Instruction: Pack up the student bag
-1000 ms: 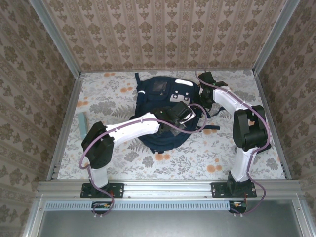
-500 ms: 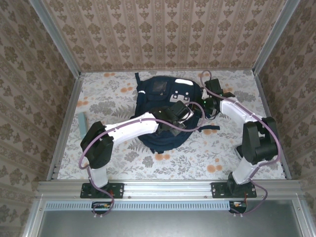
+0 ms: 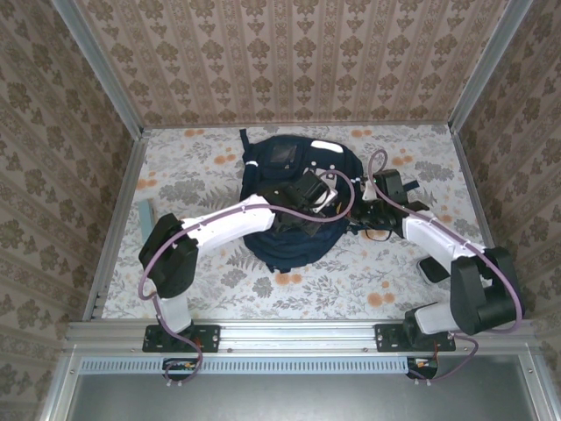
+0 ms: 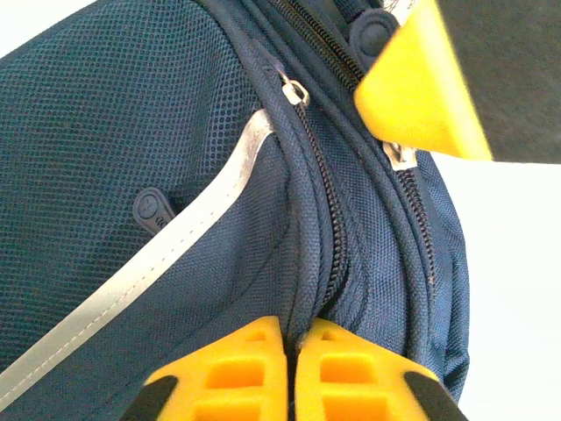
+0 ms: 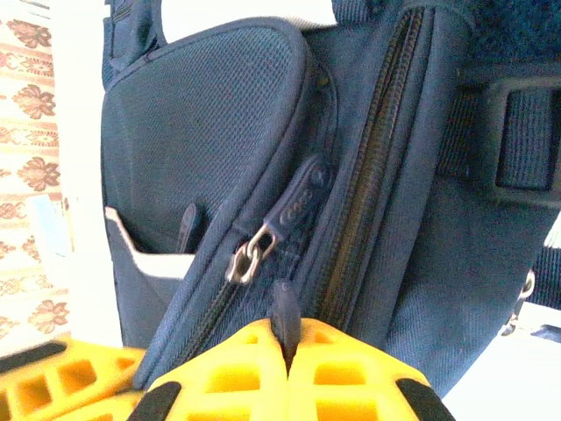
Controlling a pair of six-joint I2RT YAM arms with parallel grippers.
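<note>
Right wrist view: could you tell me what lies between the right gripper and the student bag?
No gap: in the right wrist view the right gripper pinches a dark pull tab of the student bag.

Your bag is matt woven cloth, partly mesh; its zip pull looks like shiny metal.

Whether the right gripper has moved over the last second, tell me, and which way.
Yes. The right gripper has come away from the back wall, toward the arm bases, along the right side of the bag.
</note>
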